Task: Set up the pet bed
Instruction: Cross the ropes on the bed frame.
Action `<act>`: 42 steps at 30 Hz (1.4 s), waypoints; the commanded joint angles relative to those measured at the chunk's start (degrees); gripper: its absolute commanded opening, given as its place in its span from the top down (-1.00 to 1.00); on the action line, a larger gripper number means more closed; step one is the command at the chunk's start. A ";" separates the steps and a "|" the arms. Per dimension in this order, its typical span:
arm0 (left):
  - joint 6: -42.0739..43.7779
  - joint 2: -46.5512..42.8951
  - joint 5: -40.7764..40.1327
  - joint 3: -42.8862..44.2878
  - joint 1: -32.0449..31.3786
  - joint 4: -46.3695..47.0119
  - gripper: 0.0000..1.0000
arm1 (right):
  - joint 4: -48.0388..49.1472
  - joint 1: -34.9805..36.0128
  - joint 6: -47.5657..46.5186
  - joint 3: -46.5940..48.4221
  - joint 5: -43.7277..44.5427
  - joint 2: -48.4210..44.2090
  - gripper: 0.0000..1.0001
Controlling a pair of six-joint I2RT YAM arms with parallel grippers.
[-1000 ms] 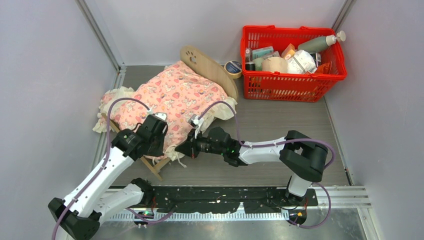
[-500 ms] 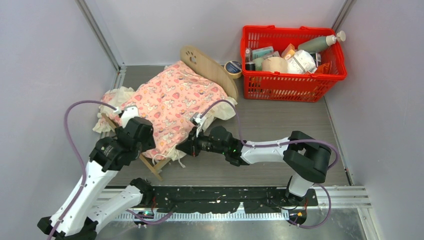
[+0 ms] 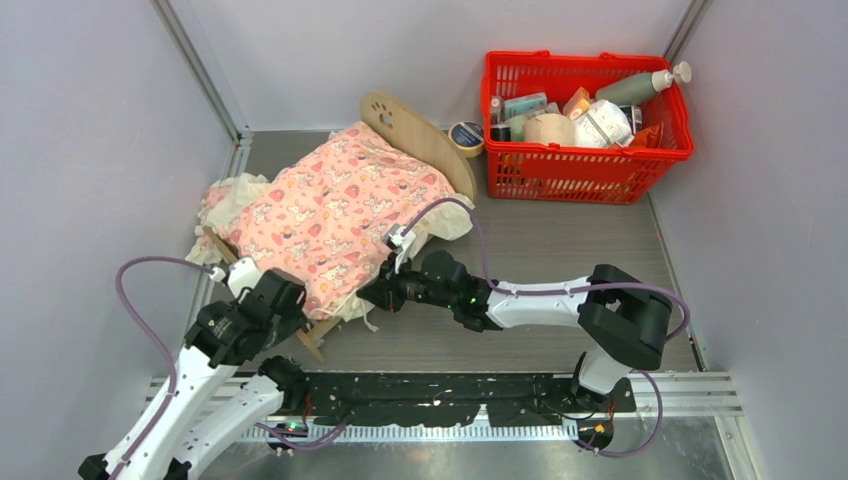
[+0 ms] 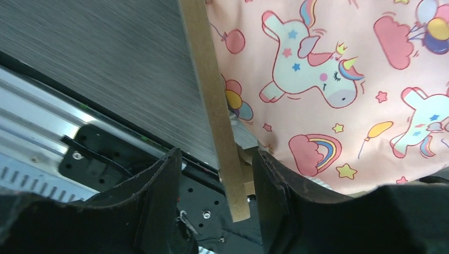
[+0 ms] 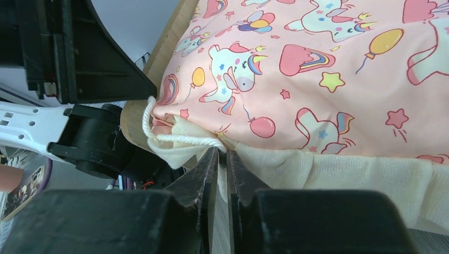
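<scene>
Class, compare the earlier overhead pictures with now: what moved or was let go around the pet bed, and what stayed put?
The left end effector released the pink blanket, opened and drew back to the near-left, now straddling a wooden rail of the pet bed. The right end effector stays pinched on the blanket's white tie cord; bed and red basket unmoved.

White tubular links and black joint housings form the left arm and right arm; purple cables loop behind the matte black left gripper and right gripper.
</scene>
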 commanded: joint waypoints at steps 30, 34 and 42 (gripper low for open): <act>3.63 -0.02 -0.97 9.00 0.23 11.60 1.00 | 48.96 21.35 -48.01 -24.00 7.21 -0.55 -0.04; 3.31 0.03 -0.08 8.77 0.17 12.71 1.00 | 47.60 25.46 -50.66 -15.72 14.57 8.60 -0.07; 0.55 0.38 1.56 6.91 0.18 13.79 1.00 | 50.23 25.90 -53.79 -1.68 21.68 26.57 -0.16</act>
